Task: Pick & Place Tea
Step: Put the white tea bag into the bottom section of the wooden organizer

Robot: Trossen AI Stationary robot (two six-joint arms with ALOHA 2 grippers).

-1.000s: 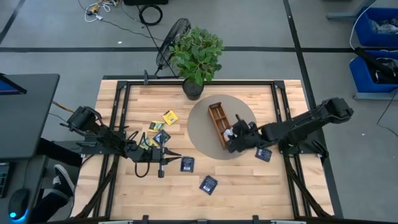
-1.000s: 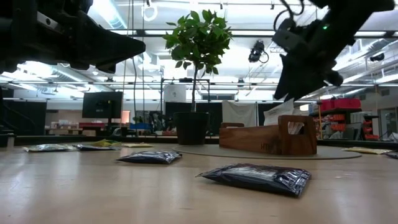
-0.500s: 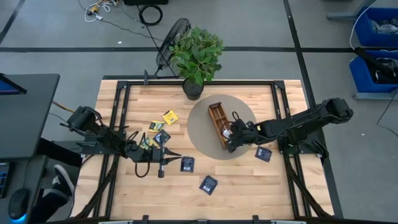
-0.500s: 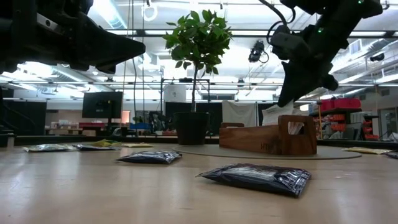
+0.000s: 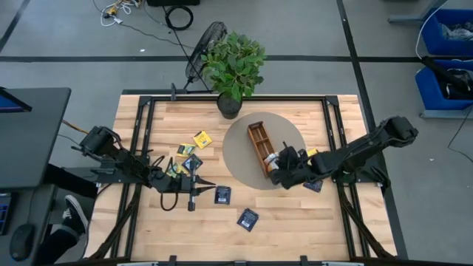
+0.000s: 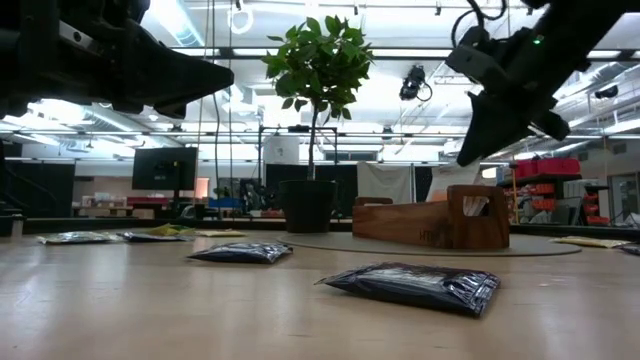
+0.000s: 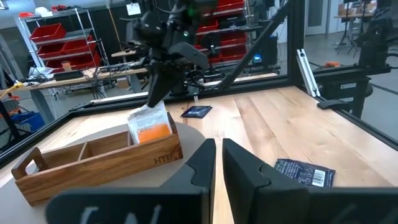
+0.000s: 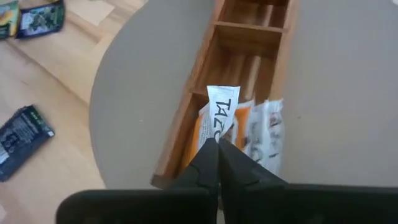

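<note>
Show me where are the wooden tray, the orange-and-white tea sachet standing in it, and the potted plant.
wooden tray [image 7: 93,165], left wrist view, on its long side wall.
orange-and-white tea sachet [image 7: 151,126], left wrist view, on its orange face.
potted plant [image 5: 233,63], high view, on the leaves.

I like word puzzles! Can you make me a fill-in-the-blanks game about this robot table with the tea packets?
1. The orange-and-white tea sachets stand in the end compartment of the long brown wooden ____.
2. The wooden tray sits on a round grey ____.
3. The right gripper hangs over the tray with its jaws ____.
4. Behind the round grey mat stands a leafy green plant in a dark ____.

Missing words: tray; mat; shut; pot
</note>
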